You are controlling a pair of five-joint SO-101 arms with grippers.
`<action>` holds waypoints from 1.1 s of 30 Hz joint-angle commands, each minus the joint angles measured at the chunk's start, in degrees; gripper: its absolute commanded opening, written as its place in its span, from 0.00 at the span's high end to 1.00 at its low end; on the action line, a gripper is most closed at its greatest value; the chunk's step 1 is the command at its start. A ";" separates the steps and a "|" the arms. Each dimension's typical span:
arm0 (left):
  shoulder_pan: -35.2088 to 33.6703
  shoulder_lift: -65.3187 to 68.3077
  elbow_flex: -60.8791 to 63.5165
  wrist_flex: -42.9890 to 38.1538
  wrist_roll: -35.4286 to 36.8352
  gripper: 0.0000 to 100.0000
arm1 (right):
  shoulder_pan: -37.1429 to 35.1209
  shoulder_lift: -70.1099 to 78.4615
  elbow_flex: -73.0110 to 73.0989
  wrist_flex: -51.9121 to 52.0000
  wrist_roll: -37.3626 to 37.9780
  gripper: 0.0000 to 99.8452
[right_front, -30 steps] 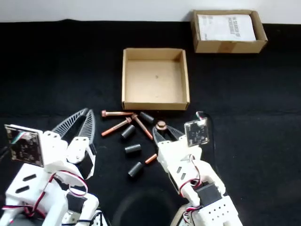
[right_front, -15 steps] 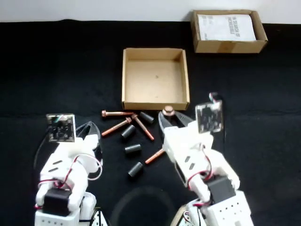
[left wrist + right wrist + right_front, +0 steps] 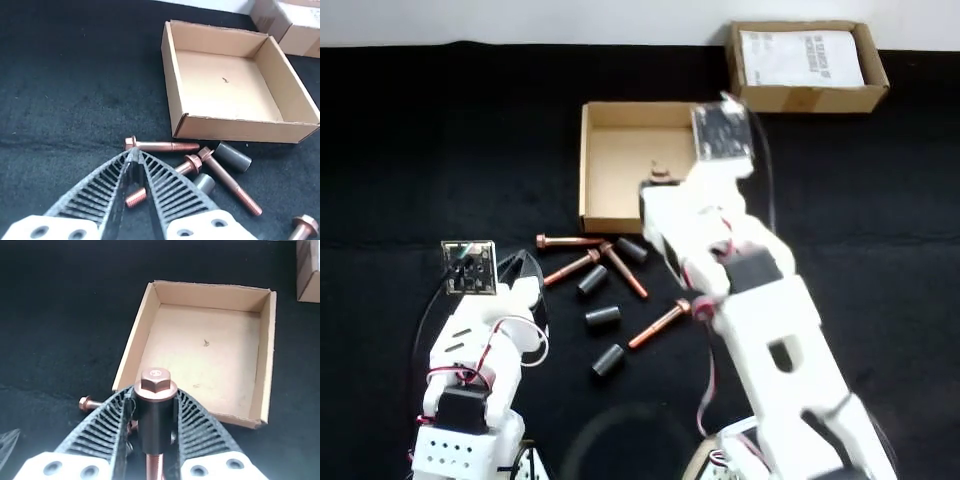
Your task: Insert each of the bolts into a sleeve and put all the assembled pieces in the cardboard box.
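My right gripper [image 3: 658, 188] hangs over the open cardboard box [image 3: 620, 165], shut on a copper bolt in a black sleeve [image 3: 155, 410] that stands upright between its fingers. The box floor [image 3: 210, 355] beyond it is bare. My left gripper [image 3: 132, 151] is shut with nothing in it, low over the near-left of the table [image 3: 525, 268], its tips above the loose bolts. Several copper bolts [image 3: 570, 241] and black sleeves [image 3: 603, 318] lie in front of the box; one bolt [image 3: 658, 326] lies beside the right arm.
A second cardboard box [image 3: 805, 68] with a white sheet in it stands at the back right. The black table cloth [image 3: 440, 150] is bare to the left of the box.
The right arm has lifted the sleeved bolt from near the parts and carried it forward over the box. The left gripper has shut and drawn in toward the parts.
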 commanded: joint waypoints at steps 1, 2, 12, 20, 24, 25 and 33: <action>-0.66 -0.31 1.10 2.55 0.35 0.99 | 2.42 9.45 -11.65 -0.22 0.53 0.99; -0.66 -0.31 1.10 3.34 0.35 0.99 | 3.38 12.53 -14.20 -0.22 0.53 0.99; -0.40 -0.22 1.10 4.48 0.09 0.99 | 8.13 39.25 -38.02 -0.22 0.53 0.99; -0.57 -0.22 1.10 5.71 0.00 0.99 | 7.43 54.90 -48.48 -0.04 0.53 0.99; -0.57 -0.22 1.10 5.63 -0.09 0.99 | 6.99 58.15 -50.77 0.04 0.53 0.99; -0.57 -0.22 1.10 5.63 -0.09 0.99 | 6.73 58.42 -51.21 0.22 0.70 0.99; -0.57 -0.22 1.10 5.63 -0.09 0.99 | 5.14 58.42 -62.99 16.92 0.88 0.86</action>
